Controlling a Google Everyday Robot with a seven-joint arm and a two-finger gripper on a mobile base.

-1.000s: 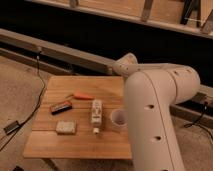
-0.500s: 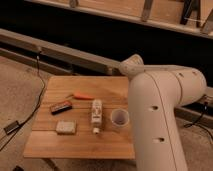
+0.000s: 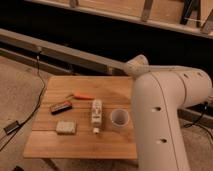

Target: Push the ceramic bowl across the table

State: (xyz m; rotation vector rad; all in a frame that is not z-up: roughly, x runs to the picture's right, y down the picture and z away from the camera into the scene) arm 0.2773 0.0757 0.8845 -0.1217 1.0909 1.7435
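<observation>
Currently the table (image 3: 107,86) is carrying five things, one of each: an orange carrot-like piece (image 3: 83,96) at eleven o'clock, a dark flat bar (image 3: 61,106) at nine, a pale sponge-like block (image 3: 66,127) at seven, a white bottle (image 3: 96,113) lying at the centre, and a whitish cup (image 3: 119,119) just toward three o'clock from it. Meanwhile the big white arm (image 3: 160,115) is bending across the table's three o'clock edge, hiding the gripper, so its state cannot be told, and the ceramic bowl is not showing either.
</observation>
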